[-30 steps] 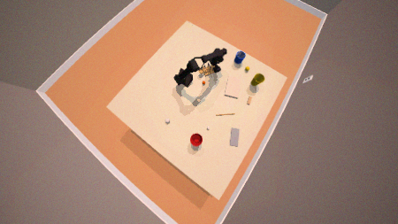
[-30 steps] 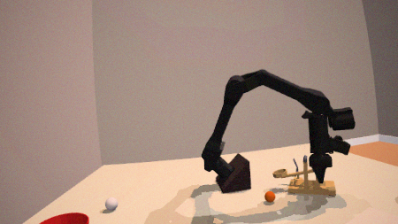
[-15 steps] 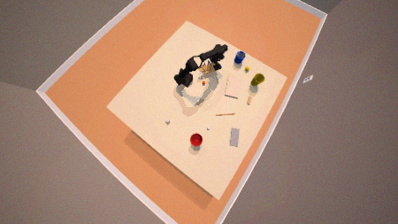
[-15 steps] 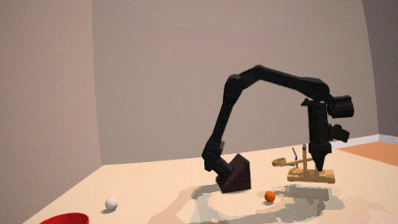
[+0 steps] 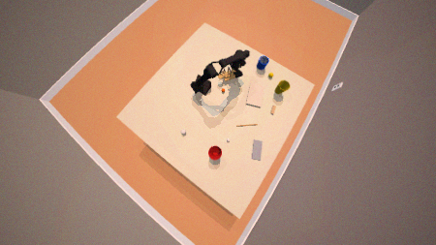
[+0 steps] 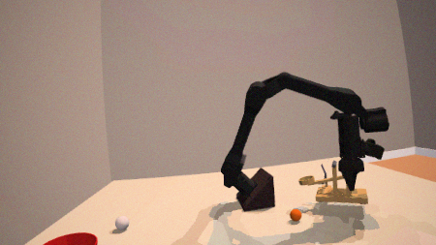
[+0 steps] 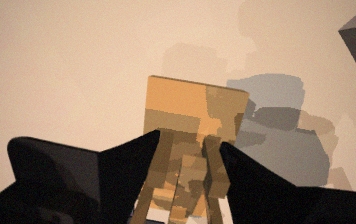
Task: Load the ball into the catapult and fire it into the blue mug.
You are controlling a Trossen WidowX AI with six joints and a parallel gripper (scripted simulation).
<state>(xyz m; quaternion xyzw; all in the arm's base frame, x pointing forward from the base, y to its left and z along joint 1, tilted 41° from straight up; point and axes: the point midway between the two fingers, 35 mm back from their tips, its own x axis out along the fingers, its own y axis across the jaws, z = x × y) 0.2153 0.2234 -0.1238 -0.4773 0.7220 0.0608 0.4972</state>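
Overall, one room, one work surface and their contents, recorded as follows:
- Table [image 5: 160,103] [image 6: 160,199]: pale cream top, straight-edged, stood on the floor and cast a brown shadow along one side
- Floor [image 5: 92,112] [image 6: 412,167]: flat orange, bounded by a pale skirting
- Walls [image 5: 388,132] [image 6: 242,35]: plain grey-brown, meeting at upright corners; a small white plate [image 5: 337,86] was fitted to one
- Arm, black [image 5: 213,71] [image 6: 247,112]: arched above the table from a dark angular foot
- Gripper [image 6: 352,187] [image 7: 190,141]: pointed down, its fingers closed on the catapult, one at each side of the uprights
- Catapult, wooden [image 5: 227,75] [image 6: 341,196] [image 7: 175,95]: flat base, uprights, and a throwing arm whose cup was at the side toward the arm's foot
- Ball, orange [image 5: 223,90] [image 6: 295,215]: on the table near the catapult, outside the cup
- Mug, blue [image 5: 263,62]: near a table edge, beyond the catapult
- Yellow ball [image 5: 270,75]: between the blue mug and an olive vessel [image 5: 282,86]
- Red vessel [image 5: 215,153] [image 6: 73,239]: well apart from the catapult
- White ball [image 5: 183,133] [image 6: 122,223]: on the table
- Shadows, grey and layered: around the catapult
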